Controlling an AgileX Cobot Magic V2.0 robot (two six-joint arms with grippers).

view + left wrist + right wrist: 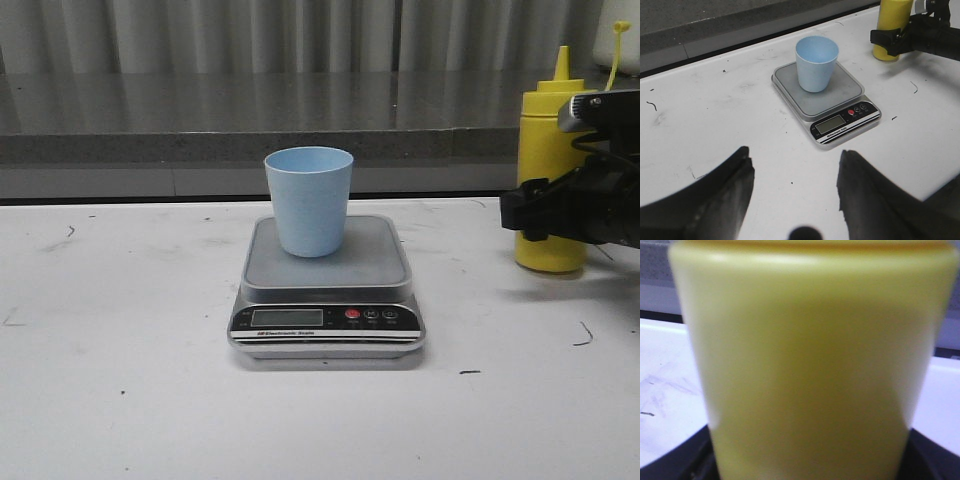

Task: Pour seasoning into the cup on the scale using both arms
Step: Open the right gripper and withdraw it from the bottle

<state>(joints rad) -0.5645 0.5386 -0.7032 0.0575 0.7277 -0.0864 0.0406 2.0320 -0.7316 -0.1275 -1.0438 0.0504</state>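
Note:
The light blue cup (309,200) stands upright on the steel platform of the silver-grey scale (375,262), mid-table; both also show in the left wrist view, the cup (816,63) on the scale (790,85). The yellow seasoning bottle (548,150) stands on the table at the right. My right gripper (535,212) is closed round its lower body, a black finger on each side; the bottle (810,355) fills the right wrist view. My left gripper (795,152) is open and empty above the table, on the near side of the scale. It is out of the front view.
A grey ledge (200,145) runs along the back of the white table (120,380). A white object (622,40) stands behind the bottle at the far right. The scale's black panel with its red button (352,314) faces the front.

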